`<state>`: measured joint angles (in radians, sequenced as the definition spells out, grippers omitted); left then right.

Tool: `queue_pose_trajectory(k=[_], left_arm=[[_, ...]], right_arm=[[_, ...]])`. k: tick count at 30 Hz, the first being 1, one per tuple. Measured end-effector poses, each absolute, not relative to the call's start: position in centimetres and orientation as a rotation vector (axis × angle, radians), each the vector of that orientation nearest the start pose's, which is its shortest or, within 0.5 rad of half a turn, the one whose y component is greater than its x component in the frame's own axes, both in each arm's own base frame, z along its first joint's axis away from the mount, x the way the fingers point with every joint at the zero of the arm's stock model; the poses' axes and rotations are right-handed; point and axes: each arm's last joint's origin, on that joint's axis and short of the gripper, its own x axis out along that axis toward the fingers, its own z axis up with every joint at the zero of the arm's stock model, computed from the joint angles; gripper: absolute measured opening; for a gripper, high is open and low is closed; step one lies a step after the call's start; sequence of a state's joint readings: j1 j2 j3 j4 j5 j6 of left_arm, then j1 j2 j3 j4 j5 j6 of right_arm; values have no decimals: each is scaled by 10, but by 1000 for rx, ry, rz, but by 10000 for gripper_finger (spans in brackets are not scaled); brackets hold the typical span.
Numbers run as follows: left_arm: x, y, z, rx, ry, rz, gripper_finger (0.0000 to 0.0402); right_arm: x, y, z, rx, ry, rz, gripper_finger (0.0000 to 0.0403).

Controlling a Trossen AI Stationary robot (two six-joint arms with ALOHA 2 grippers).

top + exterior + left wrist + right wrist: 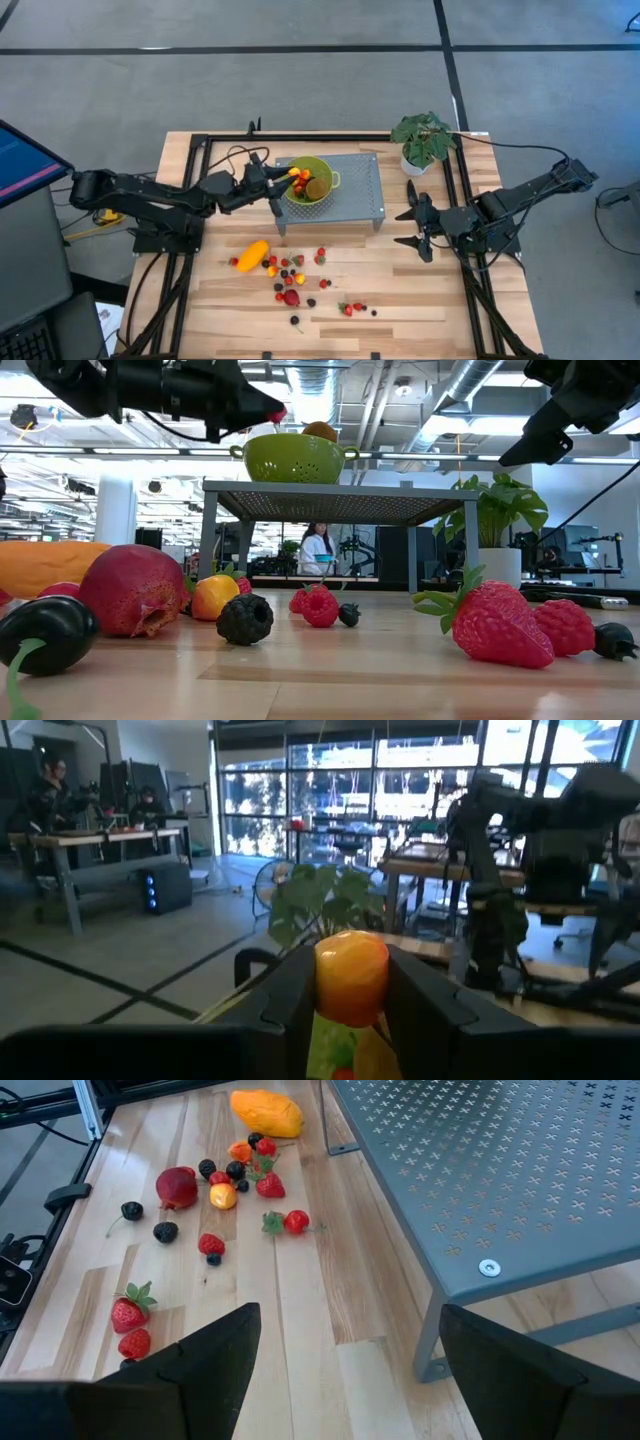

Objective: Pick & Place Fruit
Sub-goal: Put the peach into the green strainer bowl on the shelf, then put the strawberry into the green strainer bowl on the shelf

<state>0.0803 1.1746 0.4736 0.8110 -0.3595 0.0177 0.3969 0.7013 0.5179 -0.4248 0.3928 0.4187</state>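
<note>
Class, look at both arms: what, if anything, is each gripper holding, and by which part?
The left gripper pinches a small orange-yellow fruit by its sides, over the green colander. The right gripper holds nothing.

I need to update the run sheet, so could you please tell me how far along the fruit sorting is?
Done: a brown kiwi-like fruit already lies in the green colander on the grey metal stand.
In hand: the left claw holds a small orange-yellow fruit at the colander's rim.
Left: most fruit, including the long orange-yellow fruit, the red round fruit and the strawberries, lies on the table. The right claw waits open.
</note>
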Motion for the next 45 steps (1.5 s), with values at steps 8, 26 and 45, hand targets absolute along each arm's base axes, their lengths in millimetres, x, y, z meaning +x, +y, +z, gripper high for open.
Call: queue_pose_trajectory(k=[8,26,45], left_arm=[[241,30,237,7,-68,440,98],[241,29,237,8,-63,440,163],[235,-55,223,-95,116,-140,184]], right_arm=[[140,47,234,174,549,-113,301],[140,47,234,174,549,-113,301],[140,47,234,174,549,-112,301]])
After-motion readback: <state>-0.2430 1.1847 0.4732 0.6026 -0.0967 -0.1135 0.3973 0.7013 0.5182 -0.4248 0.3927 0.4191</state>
